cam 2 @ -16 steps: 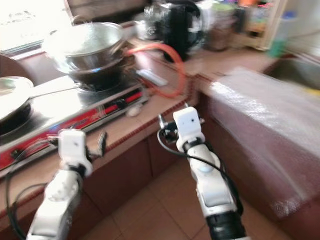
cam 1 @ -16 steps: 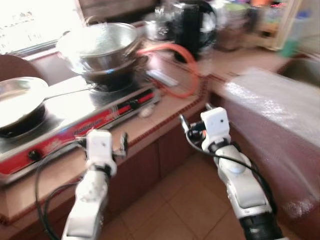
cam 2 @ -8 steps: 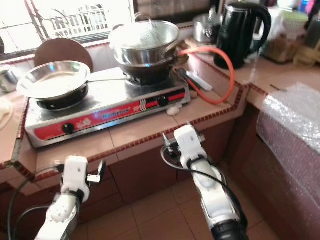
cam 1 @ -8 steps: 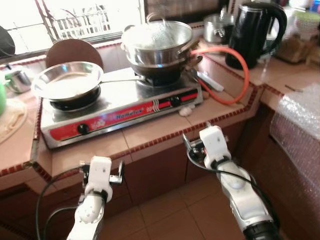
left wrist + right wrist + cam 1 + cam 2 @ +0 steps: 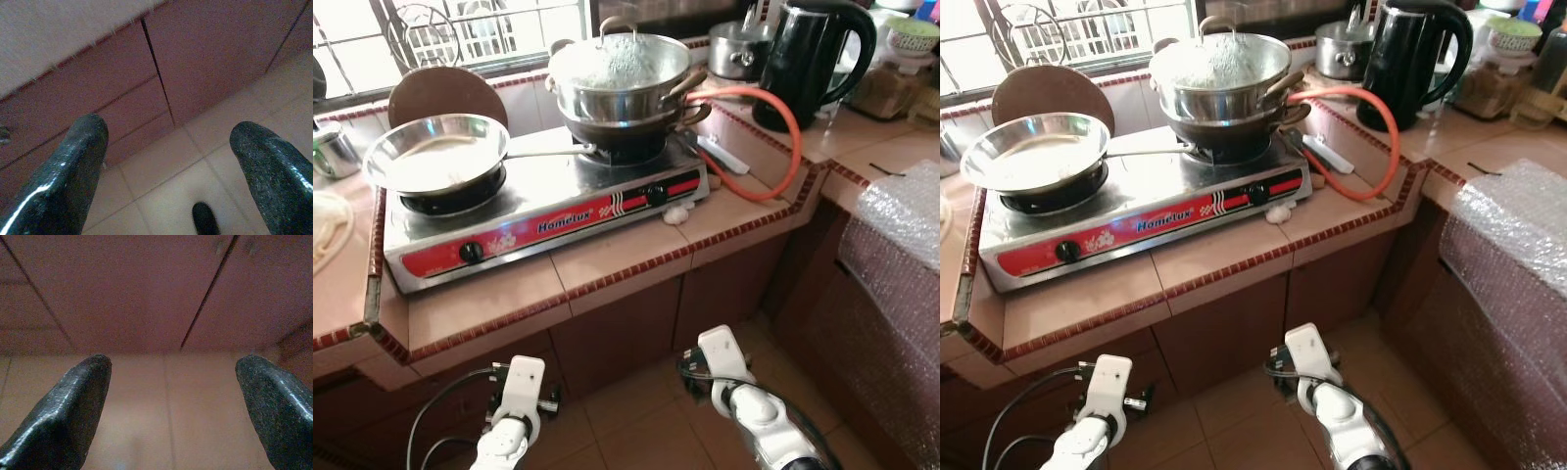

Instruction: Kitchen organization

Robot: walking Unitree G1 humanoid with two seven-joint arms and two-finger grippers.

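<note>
Tiled counter [image 5: 626, 269] across the front, turning a corner at right; cabinet fronts [image 5: 617, 328] below it, floor tiles [image 5: 646, 431] before them. Two-burner stove [image 5: 548, 201] on the counter: frying pan [image 5: 435, 157] on its left burner, stacked pots [image 5: 622, 83] on its right burner. Round board [image 5: 445, 93] leaning behind the pan, under the window [image 5: 460, 29]. Hose [image 5: 783, 127] curving from behind the stove along the counter at right. Kettle [image 5: 813, 59] behind the hose; small lidded pot [image 5: 739, 49] left of the kettle. Bubble-wrapped item [image 5: 901, 255] at far right, before the counter corner
</note>
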